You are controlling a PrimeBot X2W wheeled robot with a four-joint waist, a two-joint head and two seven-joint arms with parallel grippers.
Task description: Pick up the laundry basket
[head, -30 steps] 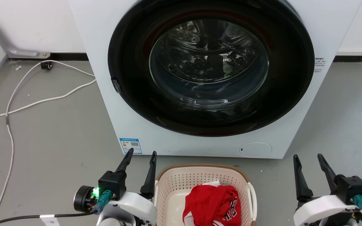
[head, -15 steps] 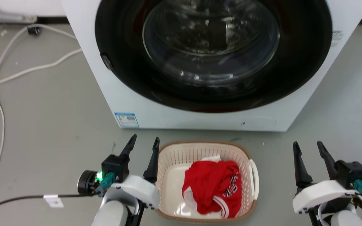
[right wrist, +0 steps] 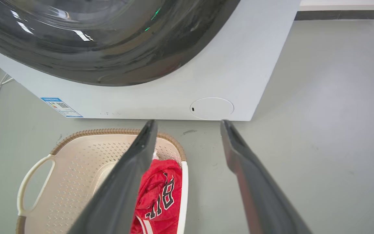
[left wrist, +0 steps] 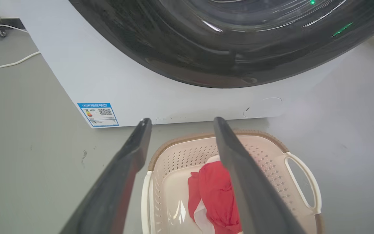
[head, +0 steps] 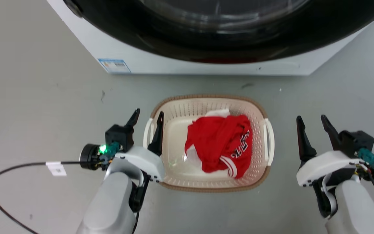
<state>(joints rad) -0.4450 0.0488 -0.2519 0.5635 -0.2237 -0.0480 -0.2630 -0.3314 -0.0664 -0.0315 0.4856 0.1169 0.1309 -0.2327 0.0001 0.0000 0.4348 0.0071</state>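
**Inspector:** Floor and setting?

**Assistant:** Grey floor. A white front-loading washer stands at the back. The cream perforated plastic laundry basket with a brown woven-look rim stands on the floor before it, with a red garment inside.

**Inspector:** Claws?

**Assistant:** The left claw is spread and the basket's left white handle shows between its fingers; I cannot tell if they touch. The right claw is spread and empty, apart from the basket.

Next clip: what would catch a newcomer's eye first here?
A crumpled red garment in the cream perforated plastic laundry basket, mid-floor. Behind looms the white washer with its dark round door. The left claw, open, is at the basket's left handle; the right claw, open, stands apart.
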